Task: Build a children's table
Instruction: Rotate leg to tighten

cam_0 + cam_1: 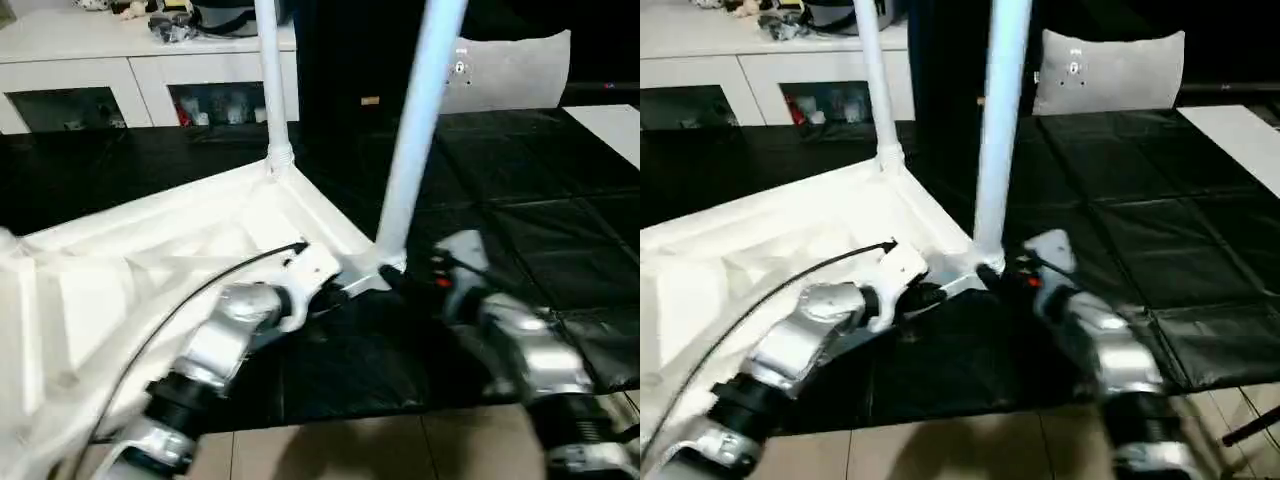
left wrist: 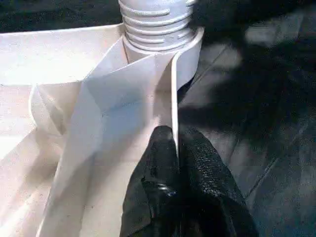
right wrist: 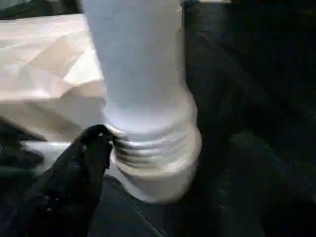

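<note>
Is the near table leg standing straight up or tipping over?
Standing straight up. The near leg stands upright in its corner socket, while the far leg stands nearly straight in the upside-down tabletop.

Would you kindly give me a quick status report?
Left gripper shut on tabletop rim. Right gripper at near leg's threaded base. Two legs upright in sockets. Nothing blocking.

One upright leg stands at the tabletop's (image 1: 150, 260) near corner — left pincer (image 2: 177, 148) clamps the rim there. Black table cover (image 1: 530, 220) toward 2 o'clock lies open; white cabinet (image 1: 100, 70) bars 11 o'clock.
</note>
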`<state>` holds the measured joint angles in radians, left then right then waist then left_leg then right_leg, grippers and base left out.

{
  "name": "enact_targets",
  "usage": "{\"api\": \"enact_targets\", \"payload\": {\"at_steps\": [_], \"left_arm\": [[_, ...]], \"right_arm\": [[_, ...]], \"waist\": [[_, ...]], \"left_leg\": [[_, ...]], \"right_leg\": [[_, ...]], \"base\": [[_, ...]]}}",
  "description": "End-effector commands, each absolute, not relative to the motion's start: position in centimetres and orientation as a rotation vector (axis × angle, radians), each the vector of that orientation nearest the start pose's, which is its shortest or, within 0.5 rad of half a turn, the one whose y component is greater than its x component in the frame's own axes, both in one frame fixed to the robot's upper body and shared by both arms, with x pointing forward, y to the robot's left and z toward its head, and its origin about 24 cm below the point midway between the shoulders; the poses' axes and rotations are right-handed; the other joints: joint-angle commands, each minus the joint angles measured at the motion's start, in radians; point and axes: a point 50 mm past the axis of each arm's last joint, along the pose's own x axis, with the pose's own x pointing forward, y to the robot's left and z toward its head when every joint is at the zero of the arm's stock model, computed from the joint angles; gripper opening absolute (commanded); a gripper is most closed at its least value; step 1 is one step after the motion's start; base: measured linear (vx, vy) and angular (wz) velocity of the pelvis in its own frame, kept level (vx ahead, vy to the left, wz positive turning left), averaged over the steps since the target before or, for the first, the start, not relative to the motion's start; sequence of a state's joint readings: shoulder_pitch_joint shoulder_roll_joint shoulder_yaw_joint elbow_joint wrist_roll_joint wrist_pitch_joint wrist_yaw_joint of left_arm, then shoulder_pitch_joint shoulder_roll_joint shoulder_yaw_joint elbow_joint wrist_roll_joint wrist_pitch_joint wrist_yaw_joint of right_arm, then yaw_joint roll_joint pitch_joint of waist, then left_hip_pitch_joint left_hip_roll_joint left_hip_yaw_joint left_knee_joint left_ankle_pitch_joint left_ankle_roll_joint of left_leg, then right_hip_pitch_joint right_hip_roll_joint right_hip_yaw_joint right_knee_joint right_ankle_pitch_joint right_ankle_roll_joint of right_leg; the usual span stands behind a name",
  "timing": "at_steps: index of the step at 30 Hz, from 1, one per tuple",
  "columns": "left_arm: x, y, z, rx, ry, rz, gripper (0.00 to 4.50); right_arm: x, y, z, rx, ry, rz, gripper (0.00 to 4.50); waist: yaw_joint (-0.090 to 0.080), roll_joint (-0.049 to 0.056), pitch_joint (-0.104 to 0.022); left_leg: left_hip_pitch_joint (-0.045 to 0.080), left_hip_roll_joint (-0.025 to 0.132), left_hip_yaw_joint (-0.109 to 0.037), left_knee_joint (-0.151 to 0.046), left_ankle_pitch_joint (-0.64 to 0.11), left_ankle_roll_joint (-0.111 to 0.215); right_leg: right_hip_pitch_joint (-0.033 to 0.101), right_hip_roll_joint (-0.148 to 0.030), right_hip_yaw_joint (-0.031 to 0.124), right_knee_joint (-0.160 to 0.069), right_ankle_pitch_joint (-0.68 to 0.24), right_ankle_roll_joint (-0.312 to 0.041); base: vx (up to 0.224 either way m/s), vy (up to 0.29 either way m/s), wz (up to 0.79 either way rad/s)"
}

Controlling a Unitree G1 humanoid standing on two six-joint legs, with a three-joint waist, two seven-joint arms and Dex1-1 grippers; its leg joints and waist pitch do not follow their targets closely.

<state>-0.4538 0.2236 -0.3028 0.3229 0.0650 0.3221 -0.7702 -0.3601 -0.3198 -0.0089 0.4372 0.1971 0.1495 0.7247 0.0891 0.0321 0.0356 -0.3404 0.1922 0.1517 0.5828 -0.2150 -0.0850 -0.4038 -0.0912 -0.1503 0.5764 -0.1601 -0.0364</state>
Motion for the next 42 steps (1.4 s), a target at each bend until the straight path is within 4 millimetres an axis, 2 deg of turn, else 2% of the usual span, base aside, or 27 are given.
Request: {"api": "enact_targets", "payload": {"at_steps": [1, 2, 4, 6, 7, 8, 9, 15, 18, 20, 21, 24, 28, 29, 34, 35, 37, 39, 40, 41, 42], "left_arm": [[29.7, 9.2, 4.6, 0.38, 0.35, -1.168, 0.0], [29.4, 9.4, 4.5, 0.39, 0.357, -1.205, 0.0], [29.1, 9.7, 4.4, 0.413, 0.376, -1.259, 0.0], [28.7, 10.3, 4.3, 0.453, 0.402, -1.331, 0.0], [28.5, 10.8, 4.2, 0.495, 0.424, -1.383, 0.0], [28.5, 10.9, 4.2, 0.501, 0.426, -1.393, 0.0], [28.3, 11.3, 4.2, 0.526, 0.442, -1.451, 0.0], [27.7, 11.7, 4.5, 0.559, 0.47, -1.594, 0.0], [27.7, 11.7, 4.5, 0.57, 0.472, -1.617, 0.0], [27.6, 11.7, 4.5, 0.574, 0.477, -1.643, 0.0], [27.6, 11.7, 4.5, 0.575, 0.477, -1.648, 0.0], [27.5, 11.7, 4.4, 0.575, 0.478, -1.663, 0.0], [27.5, 11.8, 4.2, 0.57, 0.483, -1.664, 0.0], [27.4, 11.8, 4.1, 0.562, 0.484, -1.661, 0.0], [27.1, 11.8, 3.9, 0.514, 0.49, -1.658, 0.0], [27.0, 11.6, 3.8, 0.496, 0.486, -1.643, 0.0], [27.1, 11.4, 3.8, 0.47, 0.477, -1.604, 0.0], [27.4, 11.1, 3.9, 0.441, 0.465, -1.544, 0.0], [28.0, 10.5, 4.1, 0.402, 0.437, -1.426, 0.0], [28.3, 10.3, 4.1, 0.39, 0.427, -1.386, 0.0], [28.6, 10.0, 4.3, 0.366, 0.415, -1.326, 0.0]], "right_arm": [[30.5, -18.4, 5.6, -0.09, 0.186, 0.816, 4.49], [30.4, -18.6, 5.8, -0.105, 0.185, 0.846, 4.49], [30.1, -18.7, 6.0, -0.132, 0.182, 0.91, 4.49], [29.5, -18.7, 6.1, -0.153, 0.194, 1.018, 4.49], [29.0, -18.6, 6.2, -0.171, 0.209, 1.116, 4.49], [28.9, -18.5, 6.2, -0.171, 0.213, 1.13, 4.49], [28.6, -18.4, 6.1, -0.171, 0.23, 1.205, 4.49], [28.1, -17.6, 5.7, -0.182, 0.275, 1.337, 4.04], [28.2, -17.4, 5.6, -0.184, 0.278, 1.355, 3.68], [28.1, -17.2, 5.5, -0.17, 0.278, 1.388, 3.61], [28.0, -17.1, 5.5, -0.165, 0.28, 1.398, 3.4], [27.8, -17.0, 5.3, -0.15, 0.295, 1.435, 3.16], [27.6, -16.9, 5.1, -0.131, 0.314, 1.452, 2.8], [27.6, -16.9, 5.0, -0.117, 0.315, 1.456, 2.75], [27.1, -16.7, 4.7, -0.071, 0.318, 1.474, 2.64], [26.9, -16.6, 4.7, -0.05, 0.312, 1.469, 2.64], [26.8, -16.4, 4.6, -0.02, 0.3, 1.45, 2.63], [26.9, -16.0, 4.5, -0.016, 0.295, 1.405, 2.63], [27.6, -15.3, 4.1, -0.022, 0.291, 1.271, 2.63], [28.0, -15.1, 4.0, -0.016, 0.296, 1.215, 2.63], [28.7, -14.7, 3.7, -0.005, 0.307, 1.109, 2.63]], "waist": [[0.01, -0.022, -0.054], [0.01, -0.024, -0.055], [0.011, -0.019, -0.057], [0.012, -0.019, -0.056], [0.015, -0.018, -0.057], [0.015, -0.019, -0.056], [0.023, -0.018, -0.054], [0.04, -0.022, -0.055], [0.047, -0.022, -0.056], [0.049, -0.026, -0.056], [0.05, -0.025, -0.056], [0.051, -0.026, -0.057], [0.052, -0.028, -0.058], [0.052, -0.031, -0.057], [0.054, -0.031, -0.057], [0.053, -0.037, -0.057], [0.054, -0.034, -0.057], [0.053, -0.035, -0.054], [0.051, -0.034, -0.051], [0.047, -0.027, -0.047], [0.041, -0.032, -0.044]], "left_leg": [[-0.017, 0.025, 0.001, -0.059, -0.117, 0.107], [-0.018, 0.027, 0.001, -0.059, -0.117, 0.11], [-0.015, 0.036, -0.001, -0.06, -0.111, 0.112], [-0.016, 0.036, -0.001, -0.06, -0.114, 0.117], [-0.013, 0.038, -0.001, -0.059, -0.116, 0.123], [-0.014, 0.038, 0.0, -0.058, -0.118, 0.13], [-0.012, 0.04, 0.001, -0.059, -0.123, 0.129], [-0.01, 0.043, 0.001, -0.062, -0.128, 0.098], [-0.008, 0.044, 0.002, -0.061, -0.122, 0.095], [-0.009, 0.043, 0.002, -0.061, -0.123, 0.094], [-0.01, 0.043, 0.002, -0.061, -0.121, 0.094], [-0.011, 0.043, 0.003, -0.06, -0.116, 0.093], [-0.01, 0.043, 0.002, -0.06, -0.106, 0.093], [-0.01, 0.043, 0.002, -0.06, -0.107, 0.093], [-0.011, 0.043, 0.003, -0.059, -0.103, 0.095], [-0.011, 0.043, 0.004, -0.06, -0.104, 0.093], [-0.01, 0.043, 0.003, -0.06, -0.108, 0.089], [-0.008, 0.044, 0.002, -0.063, -0.119, 0.083], [-0.006, 0.043, 0.002, -0.065, -0.135, 0.075], [-0.007, 0.043, 0.002, -0.066, -0.144, 0.062], [-0.001, 0.035, 0.001, -0.067, -0.179, 0.046]], "right_leg": [[0.066, -0.067, 0.056, -0.089, -0.414, -0.047], [0.067, -0.068, 0.057, -0.089, -0.412, -0.046], [0.064, -0.067, 0.061, -0.077, -0.357, -0.082], [0.064, -0.068, 0.061, -0.074, -0.331, -0.1], [0.064, -0.068, 0.062, -0.071, -0.312, -0.114], [0.064, -0.067, 0.063, -0.071, -0.307, -0.119], [0.064, -0.068, 0.063, -0.071, -0.311, -0.129], [0.064, -0.073, 0.067, -0.068, -0.336, -0.127], [0.063, -0.073, 0.068, -0.066, -0.327, -0.129], [0.065, -0.073, 0.068, -0.067, -0.331, -0.126], [0.065, -0.073, 0.067, -0.066, -0.334, -0.122], [0.065, -0.072, 0.067, -0.066, -0.33, -0.121], [0.065, -0.072, 0.068, -0.064, -0.32, -0.122], [0.065, -0.073, 0.067, -0.063, -0.326, -0.122], [0.064, -0.073, 0.067, -0.064, -0.328, -0.119], [0.065, -0.073, 0.067, -0.065, -0.334, -0.116], [0.064, -0.074, 0.067, -0.066, -0.346, -0.113], [0.063, -0.074, 0.067, -0.07, -0.364, -0.107], [0.062, -0.074, 0.066, -0.075, -0.395, -0.098], [0.061, -0.073, 0.066, -0.076, -0.411, -0.094], [0.061, -0.073, 0.057, -0.093, -0.493, -0.064]], "base": [[0.0, 0.0, 0.0], [0.0, 0.0, 0.0], [0.0, 0.0, 0.0], [0.0, 0.0, 0.0], [0.0, 0.0, 0.0], [0.0, 0.0, 0.0], [0.0, 0.0, 0.0], [0.0, 0.0, 0.0], [0.0, 0.0, 0.0], [0.0, 0.0, 0.0], [0.0, 0.0, 0.0], [0.0, 0.0, 0.0], [0.0, 0.0, 0.0], [0.0, 0.0, 0.0], [0.0, 0.0, 0.0], [0.0, 0.0, 0.0], [0.0, 0.0, 0.0], [0.0, 0.0, 0.0], [0.0, 0.0, 0.0], [0.0, 0.0, 0.0], [0.0, 0.0, 0.0]]}}
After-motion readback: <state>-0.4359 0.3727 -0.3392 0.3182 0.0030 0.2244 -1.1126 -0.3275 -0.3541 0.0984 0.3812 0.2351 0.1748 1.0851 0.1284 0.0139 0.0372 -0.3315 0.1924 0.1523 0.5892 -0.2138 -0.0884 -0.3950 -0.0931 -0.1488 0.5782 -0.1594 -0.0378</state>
